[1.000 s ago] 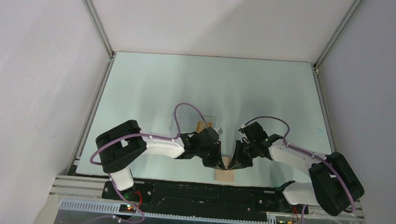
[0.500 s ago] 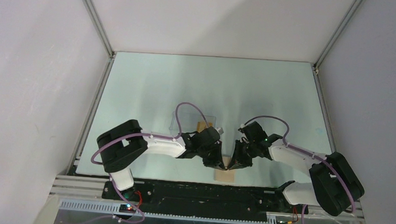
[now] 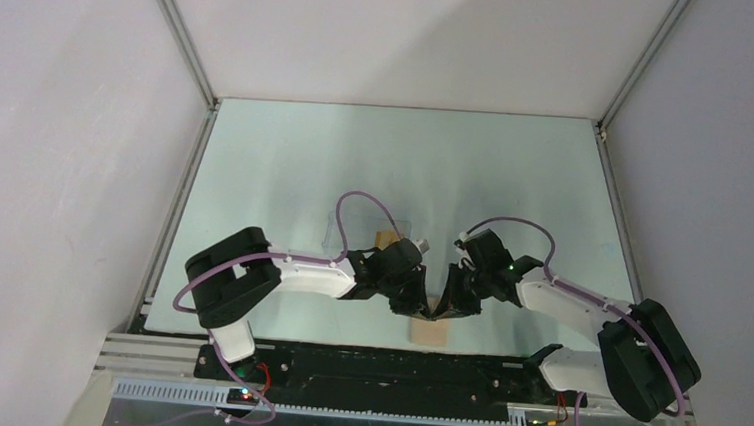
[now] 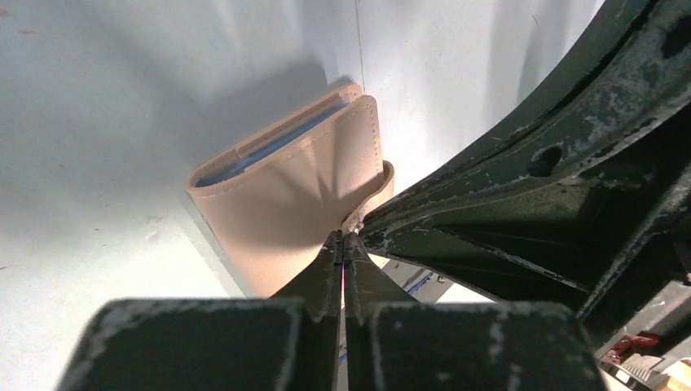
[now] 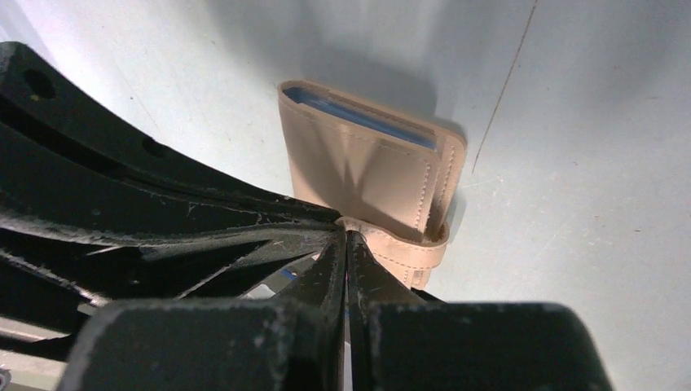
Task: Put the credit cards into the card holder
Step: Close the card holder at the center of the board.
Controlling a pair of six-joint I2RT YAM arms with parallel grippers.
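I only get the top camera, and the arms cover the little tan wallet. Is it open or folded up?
Observer: Folded. In the left wrist view the wallet is folded over, and only a strip of blue lining peeks out along one edge.
Kid: Are the fingers open?
Observer: No. The left fingers are pressed together, with their tips right at the snap tab.
Kid: And the other arm?
Observer: The right fingers are shut too, and their tips meet the same tab from the other side.
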